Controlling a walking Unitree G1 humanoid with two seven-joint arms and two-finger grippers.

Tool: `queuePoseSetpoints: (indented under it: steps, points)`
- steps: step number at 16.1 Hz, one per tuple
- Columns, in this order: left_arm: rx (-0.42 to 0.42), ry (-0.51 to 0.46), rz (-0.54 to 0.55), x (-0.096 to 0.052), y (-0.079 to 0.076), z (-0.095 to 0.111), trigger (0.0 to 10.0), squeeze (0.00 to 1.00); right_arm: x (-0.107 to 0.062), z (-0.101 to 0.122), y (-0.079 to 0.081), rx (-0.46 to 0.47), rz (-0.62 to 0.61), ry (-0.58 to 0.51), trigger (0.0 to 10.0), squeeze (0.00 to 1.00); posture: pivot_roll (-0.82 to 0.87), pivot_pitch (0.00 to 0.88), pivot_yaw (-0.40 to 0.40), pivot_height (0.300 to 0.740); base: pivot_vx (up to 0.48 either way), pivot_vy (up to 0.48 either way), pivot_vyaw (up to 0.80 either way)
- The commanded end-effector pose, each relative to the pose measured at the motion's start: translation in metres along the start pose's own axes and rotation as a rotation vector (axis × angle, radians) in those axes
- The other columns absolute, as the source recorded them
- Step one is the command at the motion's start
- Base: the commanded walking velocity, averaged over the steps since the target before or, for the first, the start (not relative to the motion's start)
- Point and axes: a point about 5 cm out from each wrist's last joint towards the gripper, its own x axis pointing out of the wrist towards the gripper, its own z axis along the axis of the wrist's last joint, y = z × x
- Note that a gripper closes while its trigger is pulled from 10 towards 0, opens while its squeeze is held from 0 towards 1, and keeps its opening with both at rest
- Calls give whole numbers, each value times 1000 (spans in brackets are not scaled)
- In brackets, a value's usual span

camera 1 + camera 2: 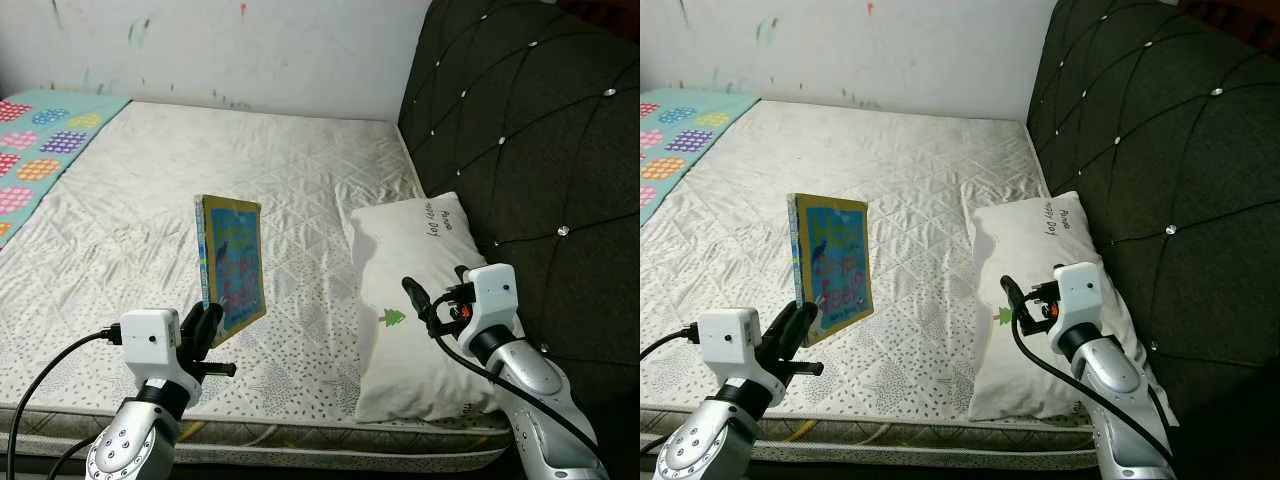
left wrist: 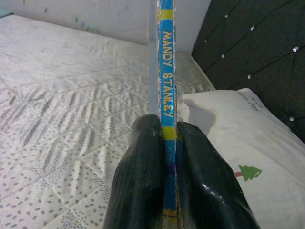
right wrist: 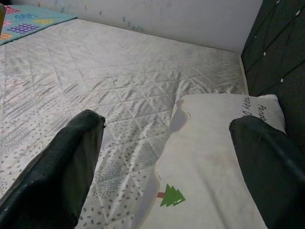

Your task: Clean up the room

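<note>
— Looking at the left gripper [image 1: 207, 322], what do you see?

— Its two black fingers [image 2: 143, 181] are squeezed tight on a thin book [image 1: 233, 265]. One finger is on each side, pinching it near the bottom edge.

— Where is the book?

— Up in the air over the near part of the mattress [image 1: 200, 200]. It stands upright and does not touch the bed. The cover is bright, with a yellow edge and blue in the middle.

— Can you read it?

— The spine [image 2: 167, 86] says MANDY STANLEY in yellow letters. The big words on the front are too fuzzy for me, maybe something about feelings.

— And the right gripper [image 3: 167, 143]?

— Its fingers are spread wide apart. Nothing is between them. It hangs well above the white pillow [image 1: 425, 300], and it does not touch.

— What does the pillow look like?

— It has a small green tree [image 3: 169, 195] on it and some writing near the far end. It lies on the bed, right beside the dark padded headboard [image 1: 530, 150] with shiny buttons.

— Anything else?

— A blanket [image 1: 40, 145] with colored spots lies at the far left of the bed. A white wall [image 1: 250, 50] with little paint marks is behind.
</note>
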Motion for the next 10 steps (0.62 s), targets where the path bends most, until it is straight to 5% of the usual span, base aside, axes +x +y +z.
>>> queuePoseSetpoints:
  steps: [1, 6, 10]
  points:
    - [8, -31, -2, 2, -1, 6, 10000, 0, -1, 2, -2, -8, 1, -6, 10000, 0, -17, 8, -53, 700, 0, 0, 0]
    - [0, -28, -2, 3, -2, 5, 10000, 0, -2, 0, 1, -9, 12, 0, 10000, 0, -21, 20, -53, 640, 0, 0, 0]
    - [-5, -33, -6, 4, -4, 7, 10000, 0, -1, 2, -3, -14, 5, -3, 10000, 0, -23, 26, -50, 635, 0, 0, 0]
